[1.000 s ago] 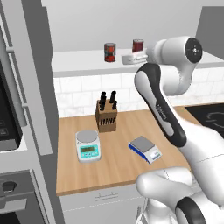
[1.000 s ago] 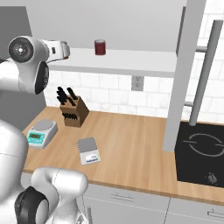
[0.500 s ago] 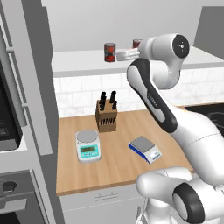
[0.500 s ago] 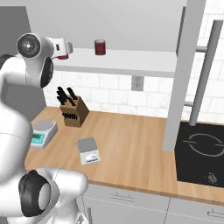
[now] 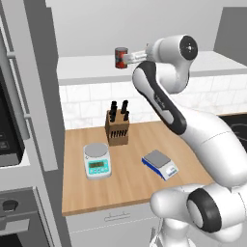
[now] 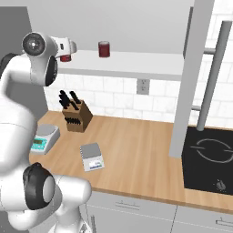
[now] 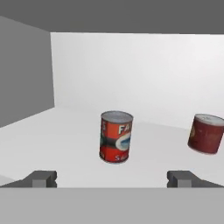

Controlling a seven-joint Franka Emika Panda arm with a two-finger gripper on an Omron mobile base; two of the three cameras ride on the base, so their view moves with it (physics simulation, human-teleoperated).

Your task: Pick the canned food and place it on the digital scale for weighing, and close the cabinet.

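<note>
The canned food stands upright on the white floor of the open cabinet, straight ahead of my gripper and still some way from its tips. The two fingertips stand far apart, open and empty. From the right base view the hand hovers at the shelf's front edge, with the canned food peeking out just under it. The digital scale lies on the wooden counter, also seen as the digital scale. An open cabinet door with its silver bar handle hangs at the right.
A plain maroon can stands to the right of the canned food; it shows as the maroon can and the maroon can. On the counter are a knife block, a white-and-teal scale and a black cooktop.
The arm has swung the hand leftward in the left base view, up to the cabinet shelf, so it now covers the maroon can there. The jaws stay wide open.
</note>
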